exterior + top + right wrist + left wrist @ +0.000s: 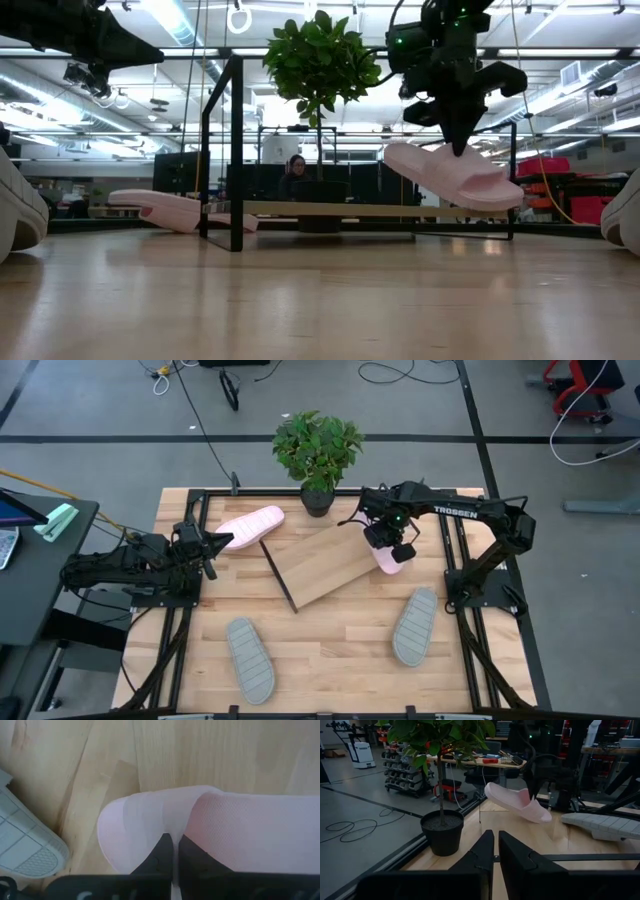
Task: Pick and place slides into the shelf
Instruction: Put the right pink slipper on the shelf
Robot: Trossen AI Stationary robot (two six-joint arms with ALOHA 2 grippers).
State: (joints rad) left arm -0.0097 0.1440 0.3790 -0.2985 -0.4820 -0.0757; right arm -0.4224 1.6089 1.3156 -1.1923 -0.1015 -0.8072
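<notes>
The table [330, 650] carries the shelf [325, 565] at its middle, its long axis running diagonally. Two grey slides [250, 658] [415, 625] lie near the front, lengthwise front to back. One pink slide [248, 525] lies just left of the shelf, pointing toward the plant [318, 450]. The right gripper [392, 550] pinches the other pink slide [455, 178]; the low and left wrist views show it lifted clear, tilted downward. The left gripper [218, 543], closed and empty, hangs beside the first pink slide.

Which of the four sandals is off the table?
The pink sandal pinched by the right tool, hanging above the shelf's right end; the other three lie flat.
</notes>
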